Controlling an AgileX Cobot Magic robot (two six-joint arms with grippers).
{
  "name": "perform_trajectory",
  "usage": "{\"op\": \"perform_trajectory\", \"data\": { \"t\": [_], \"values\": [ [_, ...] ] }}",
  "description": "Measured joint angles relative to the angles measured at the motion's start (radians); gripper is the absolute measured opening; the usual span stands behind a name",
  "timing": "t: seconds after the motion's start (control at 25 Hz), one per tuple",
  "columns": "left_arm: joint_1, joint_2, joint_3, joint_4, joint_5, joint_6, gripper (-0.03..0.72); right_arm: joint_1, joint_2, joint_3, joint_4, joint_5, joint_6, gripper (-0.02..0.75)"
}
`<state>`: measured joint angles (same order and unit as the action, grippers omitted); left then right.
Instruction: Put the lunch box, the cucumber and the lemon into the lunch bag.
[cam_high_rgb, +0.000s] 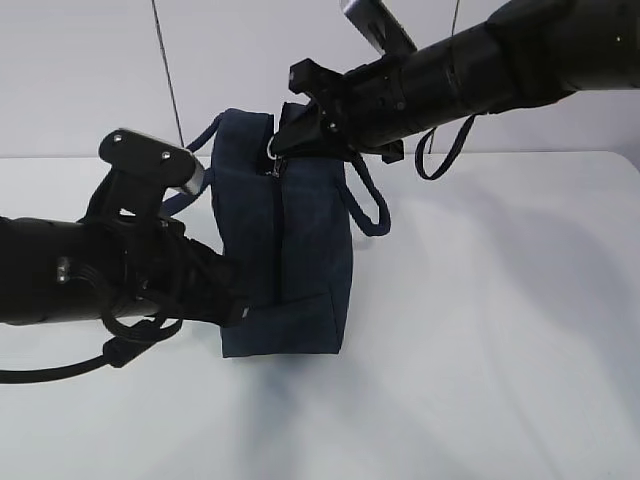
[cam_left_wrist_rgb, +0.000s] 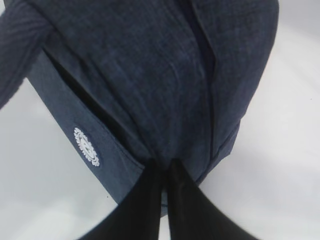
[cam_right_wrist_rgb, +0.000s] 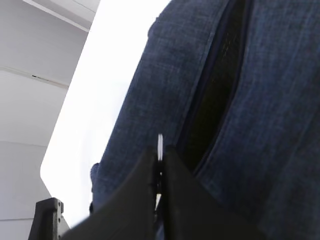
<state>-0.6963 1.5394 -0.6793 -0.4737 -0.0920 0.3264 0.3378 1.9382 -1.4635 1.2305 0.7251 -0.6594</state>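
Your left pincer (cam_left_wrist_rgb: 165, 172) pinches the boxy navy fabric lunch bag (cam_high_rgb: 290, 250) steady while right pincer (cam_right_wrist_rgb: 161, 160) clamps its metal ring pull (cam_right_wrist_rgb: 160, 145) for zipping.

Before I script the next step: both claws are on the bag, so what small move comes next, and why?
Probably draw the right claw along the zipper: it pinches the ring pull, the left claw anchors the lunch bag, and the seam still gapes open.

Robot test bench in a lab-type room — a bare white table (cam_high_rgb: 500, 330) is backed by a plain pale wall (cam_high_rgb: 90, 70). Thin cables (cam_high_rgb: 168, 70) are hung down behind the table; no household furnishings are seen.
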Motion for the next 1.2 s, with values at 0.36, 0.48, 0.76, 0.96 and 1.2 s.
{"op": "perform_trajectory", "data": {
  "t": [0.36,0.48,0.76,0.96,1.2],
  "values": [
    [0.000,0.000,0.000,0.000,0.000,0.000,-0.005,0.000,0.009,0.000,0.023,-0.023,-0.018,-0.013],
    [0.000,0.000,0.000,0.002,0.000,0.000,-0.005,0.000,0.016,-0.001,0.051,-0.026,-0.036,-0.013],
    [0.000,0.000,0.000,0.029,0.004,0.000,-0.005,0.000,0.021,-0.027,0.074,-0.043,-0.091,-0.013],
    [0.000,0.000,0.000,0.036,0.011,0.000,-0.006,0.000,0.033,-0.029,0.087,-0.041,-0.105,-0.013],
    [0.000,0.002,0.000,0.036,0.013,0.000,-0.006,0.000,0.067,-0.031,0.143,-0.041,-0.136,-0.013]
  ]
}}
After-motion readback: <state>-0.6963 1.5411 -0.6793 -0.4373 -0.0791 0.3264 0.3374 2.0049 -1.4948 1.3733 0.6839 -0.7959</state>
